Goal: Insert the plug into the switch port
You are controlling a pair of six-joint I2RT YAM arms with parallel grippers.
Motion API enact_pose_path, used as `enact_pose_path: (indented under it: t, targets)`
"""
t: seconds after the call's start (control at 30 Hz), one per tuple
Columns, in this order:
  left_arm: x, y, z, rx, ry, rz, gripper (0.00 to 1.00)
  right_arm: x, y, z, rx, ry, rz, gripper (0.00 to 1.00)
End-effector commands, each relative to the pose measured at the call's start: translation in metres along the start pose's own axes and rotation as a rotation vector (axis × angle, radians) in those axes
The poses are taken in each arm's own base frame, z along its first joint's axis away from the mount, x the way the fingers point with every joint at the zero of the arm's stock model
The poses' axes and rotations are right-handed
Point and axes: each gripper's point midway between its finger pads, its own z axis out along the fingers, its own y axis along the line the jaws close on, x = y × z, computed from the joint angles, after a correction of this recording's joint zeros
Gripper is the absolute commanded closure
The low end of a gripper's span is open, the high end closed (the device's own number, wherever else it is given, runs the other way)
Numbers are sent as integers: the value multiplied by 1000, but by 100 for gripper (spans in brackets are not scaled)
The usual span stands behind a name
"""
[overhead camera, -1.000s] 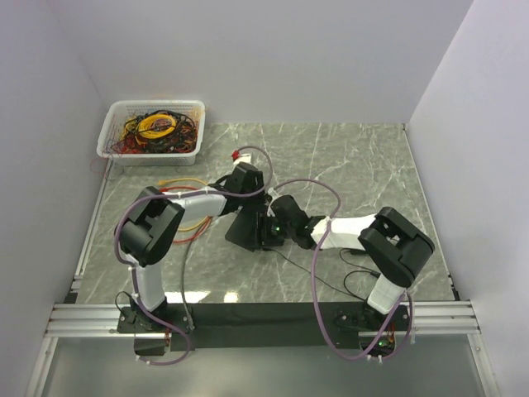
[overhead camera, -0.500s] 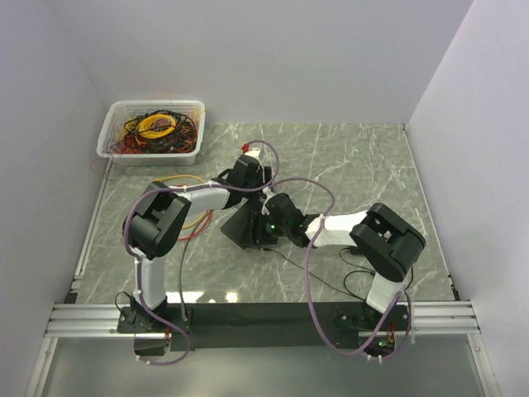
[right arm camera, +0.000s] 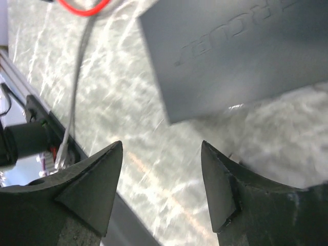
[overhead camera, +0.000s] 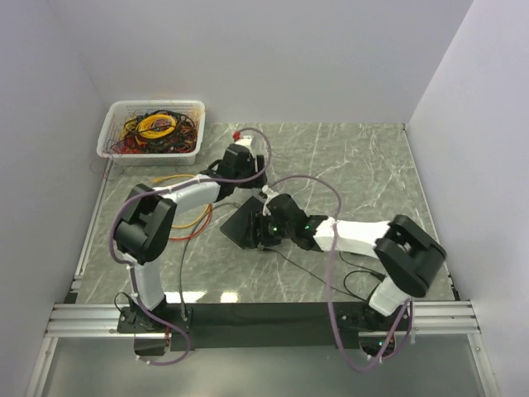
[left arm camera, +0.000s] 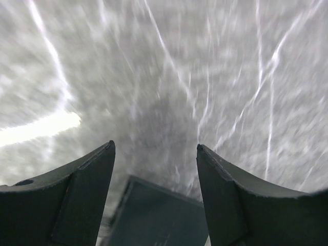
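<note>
The switch (overhead camera: 240,228) is a flat black box lying on the marble in the middle of the table. One corner of the switch (left arm camera: 159,215) shows low between my left fingers. My left gripper (overhead camera: 245,172) (left arm camera: 154,146) hovers just behind the switch, open and holding nothing. My right gripper (overhead camera: 263,223) (right arm camera: 161,143) is at the switch's right side, open and empty, with the lettered top of the switch (right arm camera: 241,51) ahead of it. A grey cable (right arm camera: 77,92) runs toward the front rail and ends in a pale tip (right arm camera: 60,152), possibly the plug. The port is hidden.
A white basket (overhead camera: 107,136) of tangled cables stands at the back left. Yellow and red cables (overhead camera: 188,222) lie left of the switch, and a red cable (right arm camera: 84,7) shows there too. A thin black lead (overhead camera: 318,279) trails front right. Walls close in both sides.
My left gripper has drawn back from the switch toward the far side. The right arm's elbow has swung right while its gripper stays by the switch. Both grippers opened slightly.
</note>
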Motion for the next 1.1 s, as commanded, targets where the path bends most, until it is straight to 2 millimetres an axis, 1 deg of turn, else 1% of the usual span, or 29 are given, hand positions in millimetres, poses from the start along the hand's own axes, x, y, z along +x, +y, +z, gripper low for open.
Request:
enact_pose_path:
  t: [0.0, 0.03, 0.07, 0.1, 0.13, 0.17, 0.2, 0.23, 0.27, 0.3, 0.33, 0.37, 0.4, 0.43, 0.47, 0.5, 0.53, 0.57, 0.6, 0.63, 0.67, 0.7, 0.73, 0.77, 0.8, 0.87, 0.9, 0.93, 1.07]
  targets:
    - [-69, -7, -26, 7, -158, 11, 29, -17, 13, -33, 33, -72, -96, 30]
    - [-74, -4, -28, -2, -169, 6, 29, -14, 8, -39, 59, -64, -101, 29]
    - [-79, -5, -32, 1, -180, 5, 29, -16, 7, -46, 73, -77, -111, 29]
    - [-81, -4, -34, 0, -185, 5, 29, -22, 8, -57, 84, -107, -138, 28]
    - [-82, -5, -36, -3, -190, 3, 29, -21, -5, -65, 151, -109, -148, 28]
    - [-89, -7, -44, 5, -210, -1, 29, -25, -7, -75, 170, -137, -163, 28]
    - [-90, -8, -48, 11, -219, -6, 30, -18, -17, -79, 202, -125, -187, 28]
    - [-84, -6, -52, 14, -213, -9, 29, -17, -33, -85, 282, -129, -196, 28]
    - [-92, -11, -64, 36, -242, -21, 29, -13, -41, -89, 309, -124, -202, 28]
    - [-82, -8, -67, 32, -230, -26, 29, -11, -47, -91, 331, -117, -218, 29]
    - [-81, -7, -73, 32, -236, -35, 29, -6, -55, -92, 365, -97, -222, 30]
    - [-86, -10, -87, 45, -261, -59, 29, -2, -66, -89, 409, -82, -226, 30]
    - [-73, -6, -89, 48, -249, -71, 29, 0, -70, -87, 424, -63, -237, 32]
    - [-71, -6, -95, 57, -255, -82, 30, 4, -75, -84, 446, -38, -241, 32]
    - [-74, -10, -109, 79, -279, -105, 30, 8, -83, -77, 482, -3, -245, 33]
    - [-71, -11, -114, 90, -284, -114, 30, 10, -87, -75, 499, 17, -258, 36]
    - [-55, -6, -115, 87, -266, -119, 30, 12, -92, -74, 521, 30, -261, 37]
    - [-55, -9, -127, 101, -285, -131, 30, 12, -93, -70, 533, 40, -271, 37]
    - [-42, -3, -128, 91, -266, -136, 30, 12, -92, -68, 532, 45, -281, 37]
    - [-36, -2, -132, 85, -266, -139, 30, 11, -92, -68, 535, 48, -284, 37]
    - [-38, -2, -142, 94, -285, -153, 30, 6, -89, -65, 536, 47, -286, 37]
    - [-24, 3, -142, 85, -266, -159, 30, 6, -89, -63, 541, 55, -296, 37]
    - [-27, 3, -151, 93, -289, -166, 30, 5, -89, -63, 553, 62, -303, 37]
    - [-23, 4, -154, 95, -291, -172, 30, 7, -93, -58, 573, 80, -311, 37]
    - [-12, 8, -154, 91, -278, -178, 30, 2, -87, -54, 568, 78, -324, 37]
    - [-11, 8, -163, 103, -303, -182, 30, 3, -86, -45, 578, 112, -335, 38]
    - [-3, 13, -163, 94, -293, -182, 30, 5, -84, -42, 575, 119, -343, 38]
    - [-1, 15, -164, 88, -294, -182, 30, 7, -80, -38, 568, 125, -352, 38]
    - [7, 20, -169, 79, -292, -182, 30, 19, -82, -23, 567, 164, -358, 38]
